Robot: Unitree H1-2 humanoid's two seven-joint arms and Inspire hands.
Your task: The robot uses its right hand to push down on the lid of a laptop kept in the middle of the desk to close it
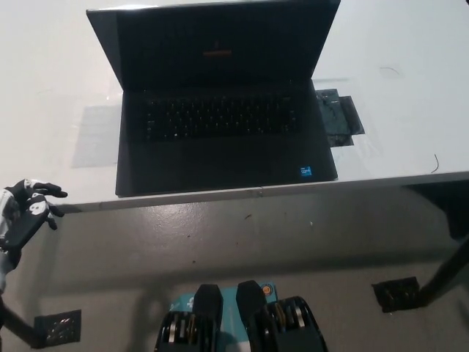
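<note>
A black laptop point(220, 117) stands open in the middle of the white desk point(410, 95), its lid point(220, 48) leaning back and its dark keyboard facing me. My black and white left hand point(28, 213) rests at the lower left, below the desk's front edge, with its fingers apart and nothing in it. My black right hand is out of view; a thin dark desk leg shows at the lower right, below the desk.
A small dark packet point(338, 121) lies on the desk just right of the laptop. The desk's front edge point(256, 192) runs across the picture below the laptop. Grey floor with two dark floor plates point(396, 293) lies underneath.
</note>
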